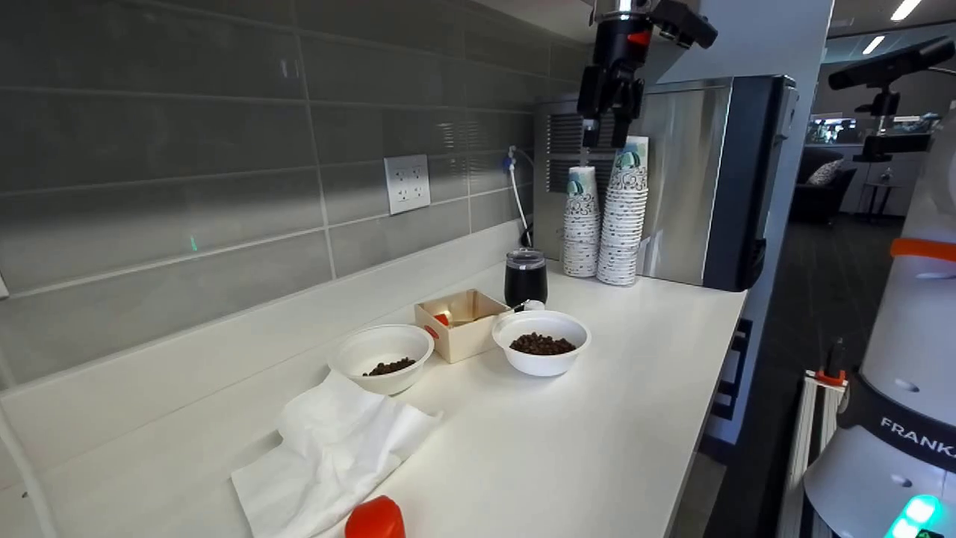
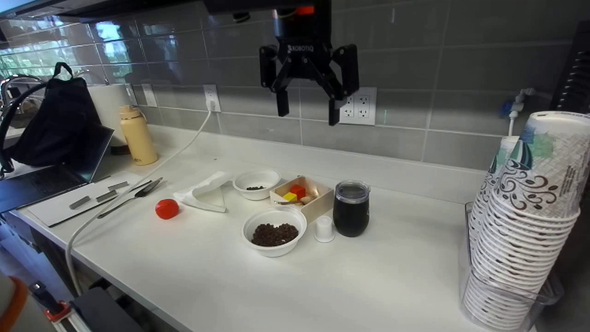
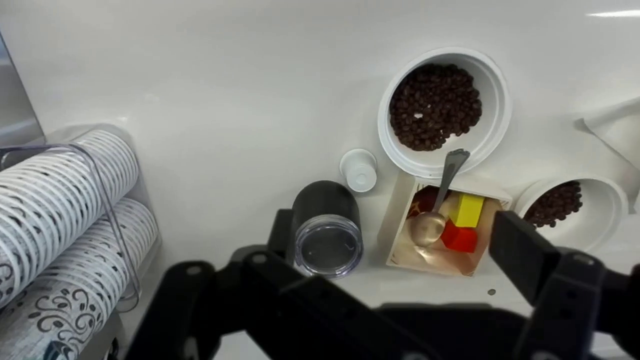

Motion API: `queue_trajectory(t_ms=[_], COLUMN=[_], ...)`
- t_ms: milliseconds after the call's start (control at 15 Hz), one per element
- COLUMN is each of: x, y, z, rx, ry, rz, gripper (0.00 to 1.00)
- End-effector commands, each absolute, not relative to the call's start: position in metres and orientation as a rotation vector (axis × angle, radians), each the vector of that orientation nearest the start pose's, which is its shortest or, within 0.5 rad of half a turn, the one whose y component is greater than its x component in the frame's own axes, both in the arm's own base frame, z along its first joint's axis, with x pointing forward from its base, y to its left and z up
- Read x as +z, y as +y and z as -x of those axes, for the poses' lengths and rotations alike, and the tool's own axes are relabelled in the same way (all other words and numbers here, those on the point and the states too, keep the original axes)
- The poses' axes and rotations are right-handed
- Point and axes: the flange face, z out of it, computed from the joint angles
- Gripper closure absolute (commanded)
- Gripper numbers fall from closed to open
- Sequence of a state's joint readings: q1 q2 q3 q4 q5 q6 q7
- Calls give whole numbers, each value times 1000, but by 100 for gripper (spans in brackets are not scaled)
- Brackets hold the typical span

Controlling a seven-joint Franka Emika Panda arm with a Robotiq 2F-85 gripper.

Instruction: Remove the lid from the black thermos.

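The black thermos (image 1: 526,287) stands upright on the white counter near the backsplash. It also shows in an exterior view (image 2: 351,216) and in the wrist view (image 3: 325,200). Its lid (image 2: 352,190) is on top, a clear round cap with a thick see-through rim, also seen in the wrist view (image 3: 328,250). My gripper (image 2: 308,112) is open and empty, pointing down, well above the counter. In the wrist view, the fingers (image 3: 400,240) are wide apart. The left finger overlaps the thermos's left edge, and the wooden box lies between the fingers. Nothing touches the thermos.
The wooden box (image 3: 392,225) with coloured blocks and a spoon (image 3: 428,227) stands beside the thermos. A small white cup (image 2: 324,228) and a bowl of beans (image 2: 276,251) are close by. Another bowl (image 2: 256,193) is farther off. Tall paper-cup stacks (image 2: 525,230) stand on the thermos's other side.
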State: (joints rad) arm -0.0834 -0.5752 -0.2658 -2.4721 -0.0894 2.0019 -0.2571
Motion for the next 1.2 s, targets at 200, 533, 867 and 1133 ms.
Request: queue_trajectory(t_ms=[200,533,867,1133], x=[437,397,365,348], y=[-176,-177,-172,-165], z=[-407,-448,-486,-504], rx=[-160,-182,-184,-161], ry=[104,77,41,5], rz=[3090,3114,3126,3126], gripper=[0,0,0,0])
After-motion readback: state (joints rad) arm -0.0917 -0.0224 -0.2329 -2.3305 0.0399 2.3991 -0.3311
